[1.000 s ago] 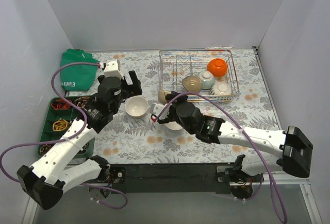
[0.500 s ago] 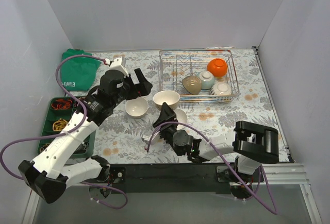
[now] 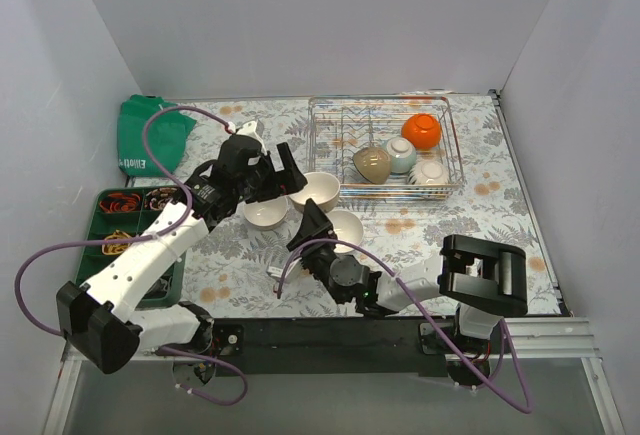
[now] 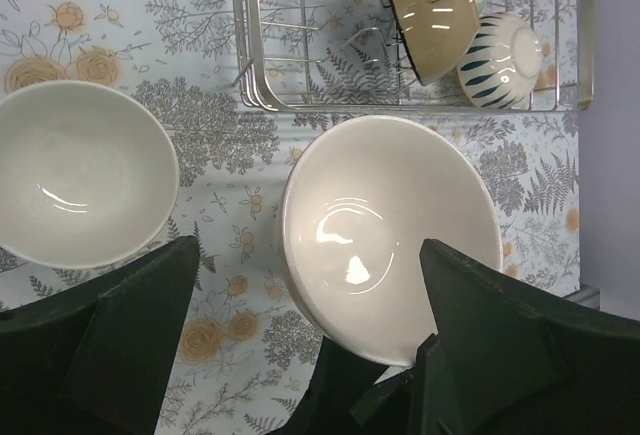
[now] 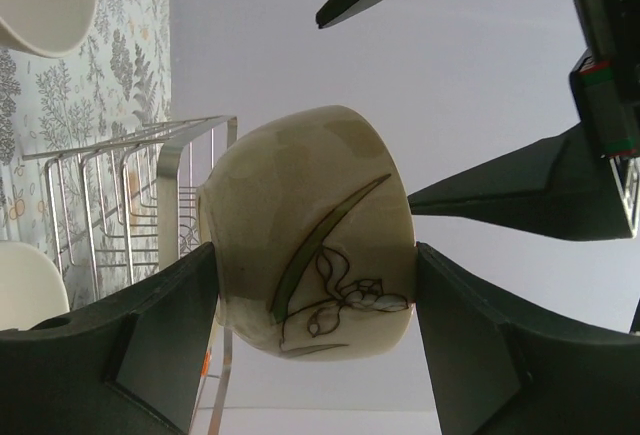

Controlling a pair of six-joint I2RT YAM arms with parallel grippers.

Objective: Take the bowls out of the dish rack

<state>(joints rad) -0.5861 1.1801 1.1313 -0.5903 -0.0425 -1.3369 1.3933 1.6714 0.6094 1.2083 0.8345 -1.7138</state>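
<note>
Jaws of the left gripper [image 4: 300, 355] stood wide and empty over a cream bowl [image 4: 385, 230] at the dish rack's [image 3: 330, 170] seven o'clock, while the right gripper [image 5: 315, 345] pinched a beige bowl [image 5: 310, 270], best lowered gently upright.

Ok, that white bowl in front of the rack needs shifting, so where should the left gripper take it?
The rim of the white bowl, at a slant from the left, on its left side: it is held up in the air by the right gripper, mouth up, and the rack's wire runs close along its far edge.
</note>
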